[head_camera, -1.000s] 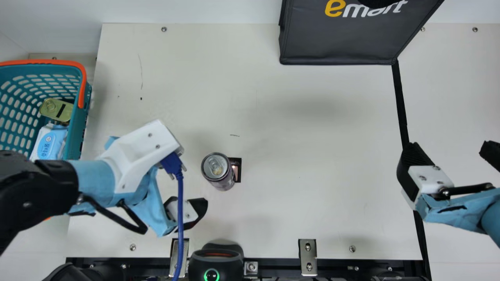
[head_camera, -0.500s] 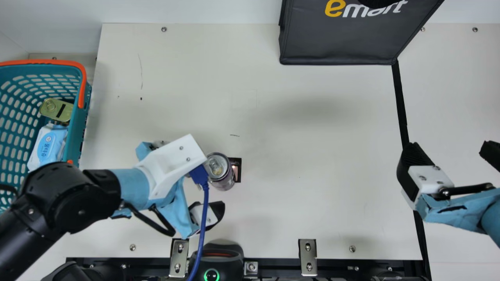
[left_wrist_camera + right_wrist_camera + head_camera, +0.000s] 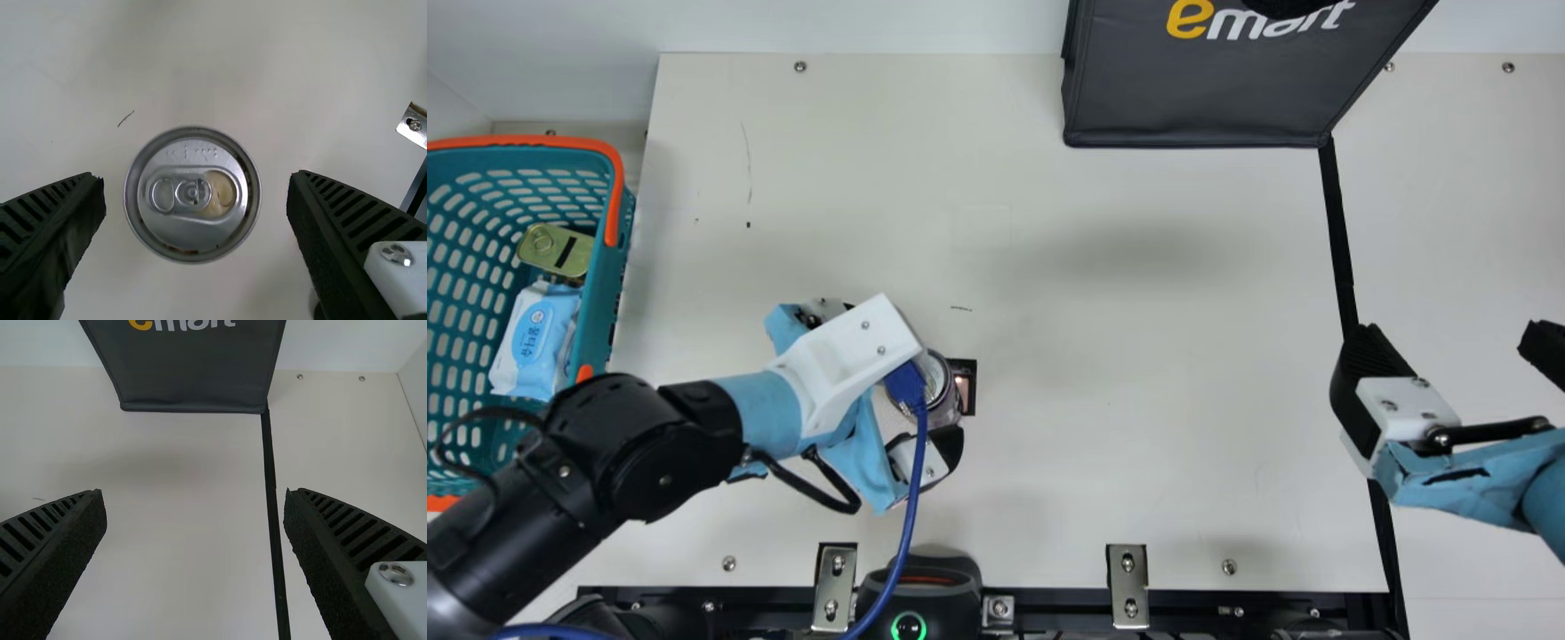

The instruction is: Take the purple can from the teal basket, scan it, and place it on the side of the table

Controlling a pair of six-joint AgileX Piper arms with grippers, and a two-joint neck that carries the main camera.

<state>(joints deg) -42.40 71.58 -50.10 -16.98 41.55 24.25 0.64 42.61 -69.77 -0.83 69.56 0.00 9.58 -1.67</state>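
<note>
Left gripper [image 3: 912,377] released around the purple can [image 3: 945,406], fingers spread and grasping nothing

Its fingers stand apart on either side of the can in the left wrist view, a gap between each and the silver lid [image 3: 193,230] with its pull tab. Upright on the cream table [image 3: 1120,320], the can sits just beside a small dark-framed window [image 3: 972,400], out of the teal basket [image 3: 592,329]. Inside that basket, at the main view's left, lie a gold can [image 3: 556,250] and a blue-and-white packet [image 3: 535,342]. Right gripper [image 3: 1451,342] is likewise released, its fingers wide apart and holding nothing, over the table's right side. A black bag [image 3: 1192,98] is at the far edge, and a black device [image 3: 919,591] with a green ring is at the near edge
</note>
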